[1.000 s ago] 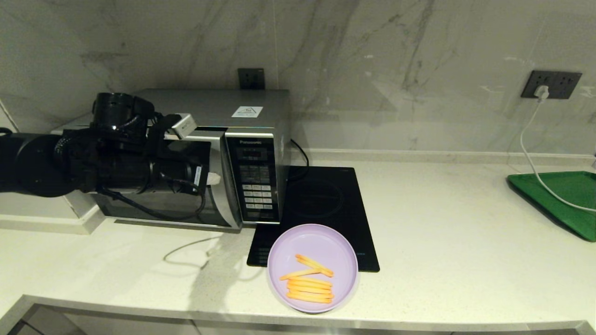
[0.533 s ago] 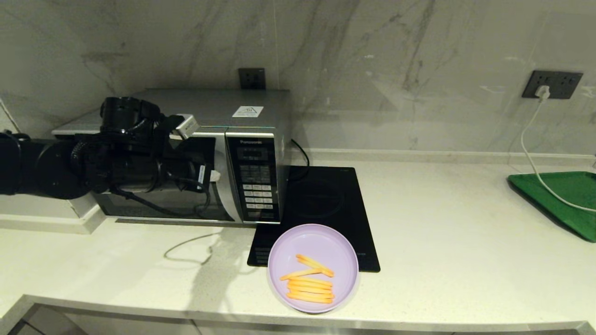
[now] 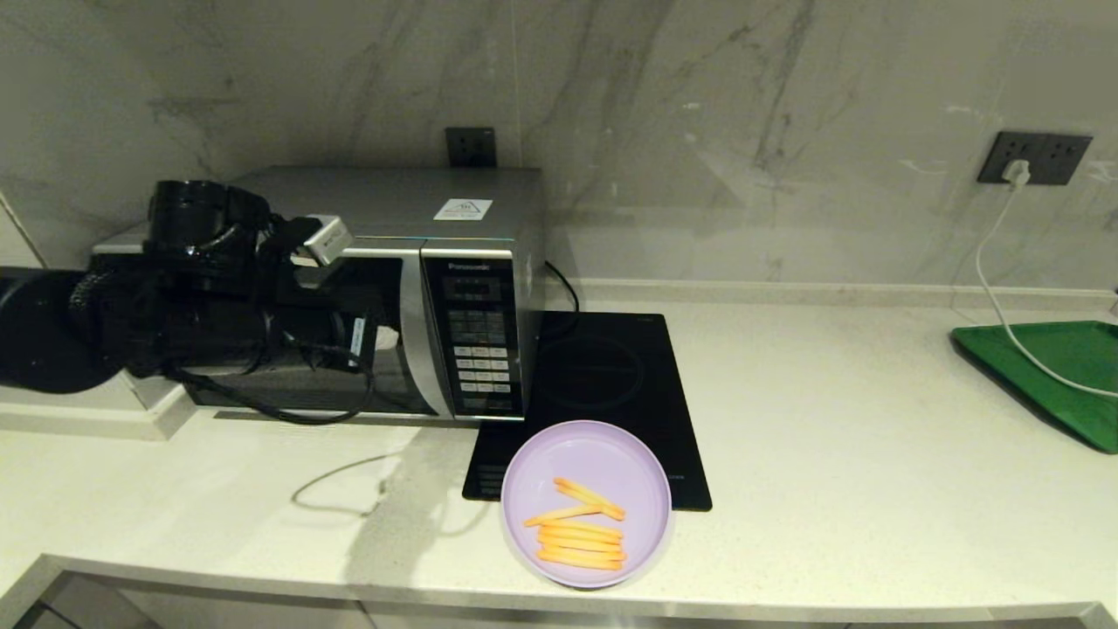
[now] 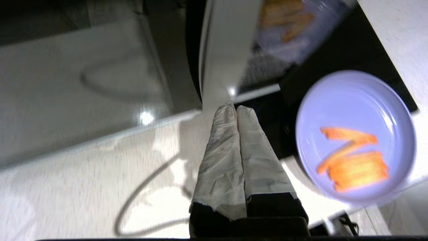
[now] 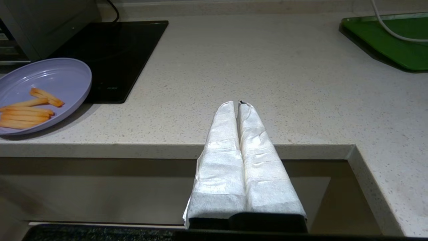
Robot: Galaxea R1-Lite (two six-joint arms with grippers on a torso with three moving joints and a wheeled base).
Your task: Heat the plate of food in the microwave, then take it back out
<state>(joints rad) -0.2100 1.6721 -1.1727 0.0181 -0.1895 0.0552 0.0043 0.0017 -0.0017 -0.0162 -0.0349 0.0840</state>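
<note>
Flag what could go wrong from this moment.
The plate of food sits at the counter's front edge, its rim partly on the black hob; a nudge might tip it off. The left gripper, fingers shut, is close to the microwave door and may scrape it.

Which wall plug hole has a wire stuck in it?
The right socket, above the green tray: a white plug and cable hang from it. The socket behind the microwave shows none.
</note>
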